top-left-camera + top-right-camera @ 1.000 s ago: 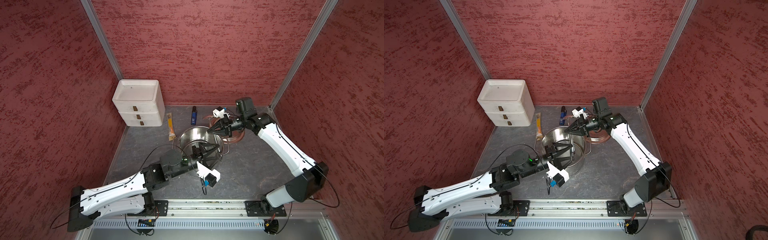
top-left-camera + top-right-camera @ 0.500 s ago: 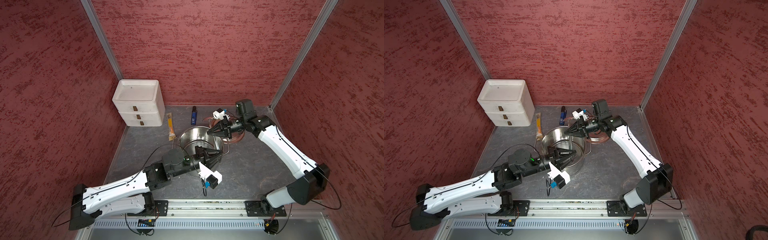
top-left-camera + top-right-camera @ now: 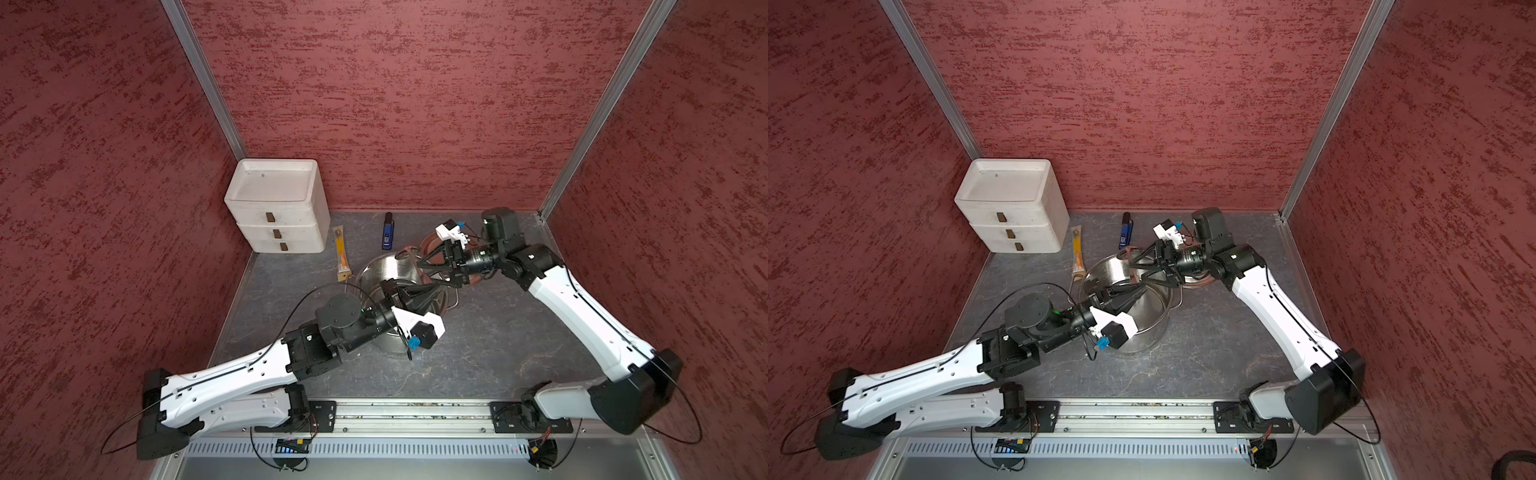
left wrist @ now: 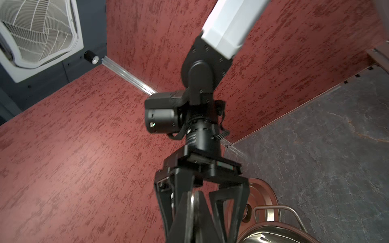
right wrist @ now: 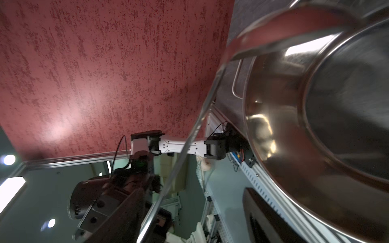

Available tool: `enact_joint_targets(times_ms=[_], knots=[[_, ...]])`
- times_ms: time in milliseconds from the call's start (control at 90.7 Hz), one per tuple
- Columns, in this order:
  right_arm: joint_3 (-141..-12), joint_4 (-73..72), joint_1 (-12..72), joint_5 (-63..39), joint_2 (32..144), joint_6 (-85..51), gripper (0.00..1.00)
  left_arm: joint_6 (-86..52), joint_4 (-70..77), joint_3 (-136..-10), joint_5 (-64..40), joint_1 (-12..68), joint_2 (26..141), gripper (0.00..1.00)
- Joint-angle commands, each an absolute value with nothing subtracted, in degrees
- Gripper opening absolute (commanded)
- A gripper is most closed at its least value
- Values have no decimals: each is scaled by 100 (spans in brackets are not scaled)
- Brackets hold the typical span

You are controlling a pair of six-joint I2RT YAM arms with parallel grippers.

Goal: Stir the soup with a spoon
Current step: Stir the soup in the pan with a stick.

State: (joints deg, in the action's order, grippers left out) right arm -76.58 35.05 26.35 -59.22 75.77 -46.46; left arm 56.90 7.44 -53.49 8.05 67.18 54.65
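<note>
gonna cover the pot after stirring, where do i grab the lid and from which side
Grip the centre knob of the lid, coming straight down from above. The lid lies flat on the table with the knob up, so its thin rim likely gives little to pinch, while the knob stands proud. The right end effector, open, is nearest.

No words or numbers are being shown clearly enough to be read. A small pale label is being seen on the blue and black gadget (image 3: 387,237), but its print is being left too tiny and blurred.
</note>
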Motion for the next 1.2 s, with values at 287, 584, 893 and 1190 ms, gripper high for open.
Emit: enact_joint_targets(times_ms=[287, 584, 893, 1190], knots=[[-6240, 3685, 2302, -1736, 5576, -3868, 90, 1707, -1745, -5681, 2388, 6536, 4874, 0], [-6179, 3636, 2303, -1132, 5567, -3334, 90, 868, -1703, -5744, 2179, 5849, 5684, 0], [-6197, 3642, 2300, -1015, 5537, -2915, 90, 257, -2266, -5993, 2398, 5403, 6205, 0], [-6175, 3733, 2299, -873, 5364, -2857, 90, 12, -2032, -6184, 2763, 4802, 6843, 0]])
